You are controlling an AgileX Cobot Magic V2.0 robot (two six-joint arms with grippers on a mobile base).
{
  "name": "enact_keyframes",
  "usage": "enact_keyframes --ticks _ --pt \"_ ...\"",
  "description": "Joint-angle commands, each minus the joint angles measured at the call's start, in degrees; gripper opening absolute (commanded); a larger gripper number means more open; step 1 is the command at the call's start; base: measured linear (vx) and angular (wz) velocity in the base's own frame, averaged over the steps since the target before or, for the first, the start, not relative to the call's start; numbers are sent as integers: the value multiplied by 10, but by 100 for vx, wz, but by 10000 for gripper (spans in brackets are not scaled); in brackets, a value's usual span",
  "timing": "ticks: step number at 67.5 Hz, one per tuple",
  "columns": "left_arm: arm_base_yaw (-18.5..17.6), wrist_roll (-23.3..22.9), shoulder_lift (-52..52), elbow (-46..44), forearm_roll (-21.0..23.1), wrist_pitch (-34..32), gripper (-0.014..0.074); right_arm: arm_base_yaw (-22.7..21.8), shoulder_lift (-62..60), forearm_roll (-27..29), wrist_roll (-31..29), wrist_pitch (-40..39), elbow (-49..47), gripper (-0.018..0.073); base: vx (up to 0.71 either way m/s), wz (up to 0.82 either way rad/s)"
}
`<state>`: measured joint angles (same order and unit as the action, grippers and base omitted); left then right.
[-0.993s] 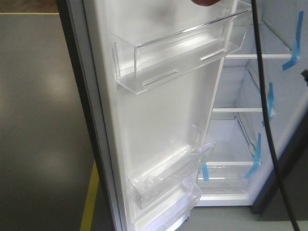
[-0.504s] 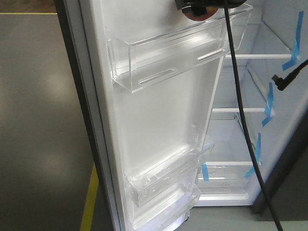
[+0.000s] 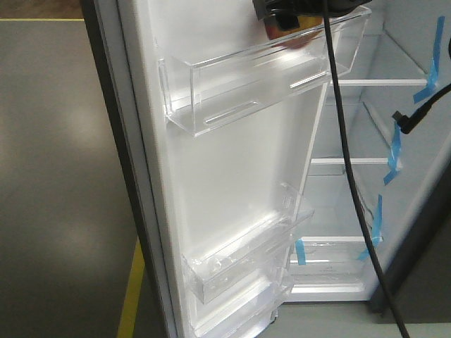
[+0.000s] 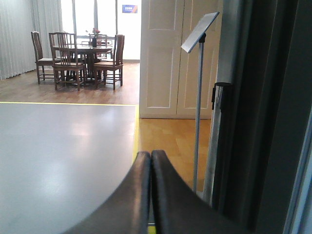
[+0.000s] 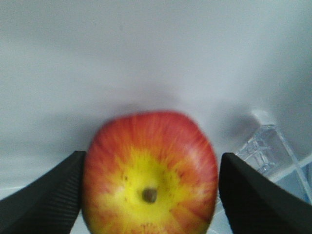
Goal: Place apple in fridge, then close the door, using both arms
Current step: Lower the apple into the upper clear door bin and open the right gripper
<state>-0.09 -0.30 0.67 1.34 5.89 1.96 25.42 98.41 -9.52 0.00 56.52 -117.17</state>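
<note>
The right tool [image 5: 149, 195] pinches the apple [image 5: 150, 161] by its flanks, one black finger on each side, the dimple facing the wrist camera. Over the last second it has come down from the top edge of the front view, and the apple now sits inside the upper door bin [image 3: 211, 91], red showing through the clear wall, against the white inside of the door [image 3: 232, 183]. Whether it rests on the bin floor I cannot tell. Release looks near, I judge; the fridge [image 3: 338, 204] stands open. The right arm enters from above, its cable [image 3: 342, 141] hanging across the shelves. The left tool [image 4: 150, 195], fingers pressed together and empty, points toward the room beside a chrome post [image 4: 217, 141].
</note>
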Motion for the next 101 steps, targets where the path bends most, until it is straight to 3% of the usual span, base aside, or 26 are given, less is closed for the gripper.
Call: enact_keyframes --ticks 1,26,42,73,101 --pt "1 -4 9 14 1 -43 -6 -3 -22 -7 5 -39 -18 577 0 0" --pt "1 -4 9 14 1 -43 -6 -3 -76 -1 9 15 -18 582 0 0" --pt "1 -4 9 14 1 -43 -6 -1 -143 59 -12 49 5 581 0 0" --pt "1 -4 9 14 1 -43 -6 -1 -411 82 11 -99 412 581 0 0" --pt "1 -4 9 14 1 -43 -6 -1 -625 82 22 -105 666 581 0 0"
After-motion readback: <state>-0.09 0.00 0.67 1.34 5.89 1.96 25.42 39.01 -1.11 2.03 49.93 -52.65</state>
